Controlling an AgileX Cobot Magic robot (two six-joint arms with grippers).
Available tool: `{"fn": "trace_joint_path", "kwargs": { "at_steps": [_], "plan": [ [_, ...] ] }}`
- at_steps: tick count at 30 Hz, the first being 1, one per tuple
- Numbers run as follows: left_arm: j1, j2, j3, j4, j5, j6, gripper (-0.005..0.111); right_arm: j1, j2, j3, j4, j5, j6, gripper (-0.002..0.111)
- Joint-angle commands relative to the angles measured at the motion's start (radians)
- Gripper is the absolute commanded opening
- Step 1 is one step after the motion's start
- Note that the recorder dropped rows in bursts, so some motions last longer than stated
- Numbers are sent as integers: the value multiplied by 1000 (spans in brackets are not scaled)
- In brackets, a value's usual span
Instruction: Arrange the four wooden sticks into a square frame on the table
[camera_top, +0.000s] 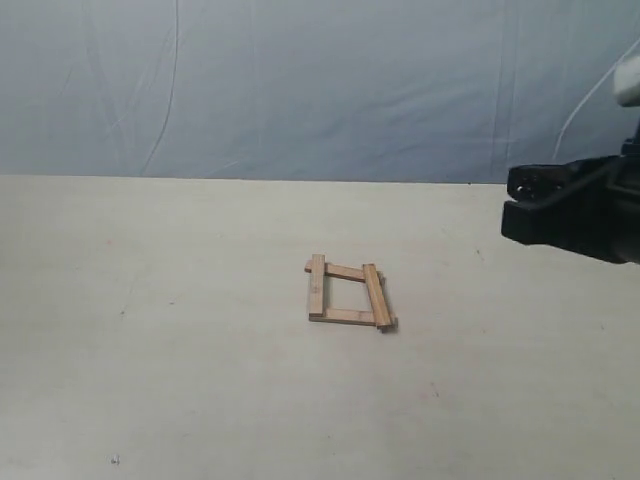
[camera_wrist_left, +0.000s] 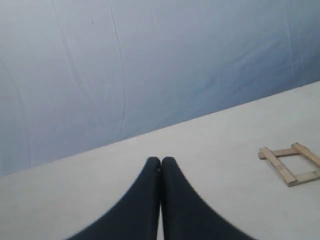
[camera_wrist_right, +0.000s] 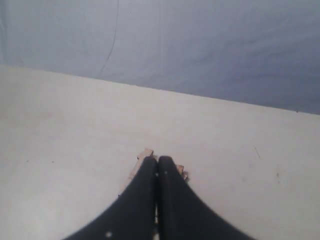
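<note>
The four wooden sticks lie joined as a small square frame (camera_top: 347, 293) with overlapping corners on the beige table (camera_top: 180, 330). The frame also shows in the left wrist view (camera_wrist_left: 290, 164), well off to one side of my left gripper (camera_wrist_left: 161, 161), which is shut with nothing in it. In the right wrist view only two corners of the frame (camera_wrist_right: 145, 153) peek out behind my right gripper (camera_wrist_right: 157, 160), which is shut and empty. In the exterior view the right gripper (camera_top: 515, 200) hangs above the table's right edge, apart from the frame. The left gripper is out of that view.
A wrinkled blue-grey backdrop (camera_top: 320, 80) rises behind the table's far edge. Faint specks and scuffs mark the tabletop around the frame.
</note>
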Motion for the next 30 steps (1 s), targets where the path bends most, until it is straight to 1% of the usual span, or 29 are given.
{"fn": "trace_joint_path", "kwargs": {
  "at_steps": [1,7,8,10,11,12,15,17,19,20,22,26,29,30],
  "plan": [
    [0,-74,5,40,-4,-4,0,4,-84,12,3,1,2,-1],
    [0,-97,5,40,-4,-4,0,4,-121,12,3,-3,2,-1],
    [0,-97,5,40,-4,-4,0,20,-124,15,3,4,2,-1],
    [1,-103,8,39,-6,-4,0,18,-202,15,3,53,2,-1],
    [12,-114,8,34,-2,-4,0,-5,-258,15,21,84,2,-1],
    [38,-132,8,36,0,-4,0,-34,-316,17,43,90,2,-1],
    [195,-192,21,59,0,-4,0,-189,-478,36,64,51,2,-1],
    [301,-249,39,70,0,-4,0,-275,-573,63,66,-7,2,-1],
    [362,-310,66,114,2,-4,0,-349,-671,111,66,-109,2,-1],
    [376,-332,79,130,2,-4,0,-378,-719,143,66,-165,2,-1],
    [387,-348,118,148,0,-4,0,-410,-807,216,66,-292,2,-1],
    [383,-348,188,176,-1,-4,0,-437,-974,392,66,-577,2,-1],
    [372,-348,260,183,-10,-4,0,-438,-974,483,71,-775,2,-1],
    [366,-348,279,185,-8,-1,0,-438,-974,507,67,-799,2,-1]
  ]
}}
